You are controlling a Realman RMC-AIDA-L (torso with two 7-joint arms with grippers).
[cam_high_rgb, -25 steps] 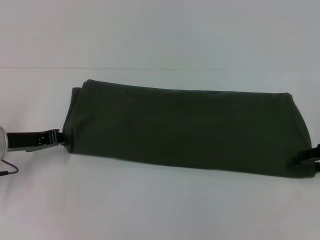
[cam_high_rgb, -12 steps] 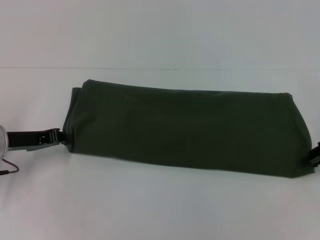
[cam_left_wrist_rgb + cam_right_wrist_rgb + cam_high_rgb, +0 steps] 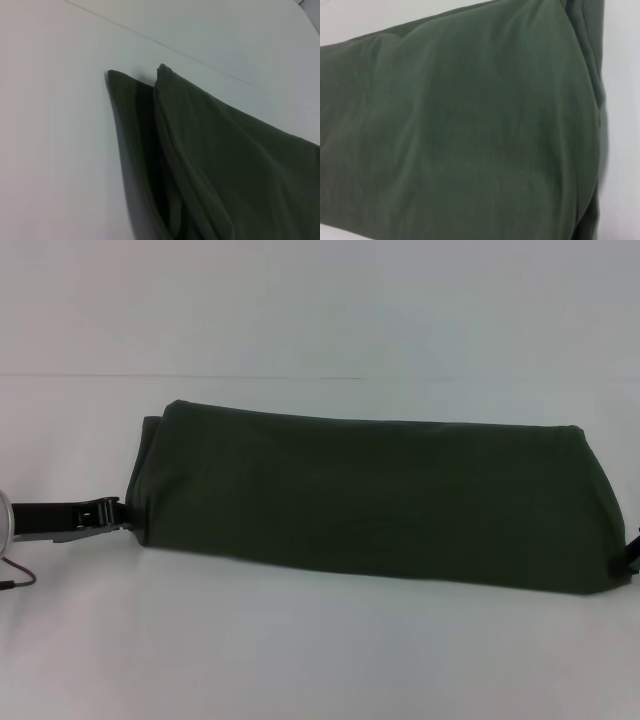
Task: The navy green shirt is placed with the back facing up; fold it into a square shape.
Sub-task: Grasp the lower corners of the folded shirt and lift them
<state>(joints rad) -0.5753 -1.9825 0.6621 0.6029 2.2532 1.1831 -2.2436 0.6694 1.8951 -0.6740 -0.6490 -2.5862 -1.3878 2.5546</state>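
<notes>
The dark olive-green cloth shirt (image 3: 370, 495) lay folded into a long band, not yet square; left hand (image 3: 112, 514) at its end, grip unclear.

A plain white table (image 3: 320, 660) meets a pale wall (image 3: 320, 300) behind.

The navy green shirt (image 3: 225, 165) lies folded on the white table (image 3: 55, 150), two layered corners pointing toward a thin seam line.

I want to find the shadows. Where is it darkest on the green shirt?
Left wrist view: the darkest strip runs in the crease between the two folded layers of the navy green shirt. Head view: a faint shadow lines its near edge on the table. Right wrist view: evenly lit.
</notes>
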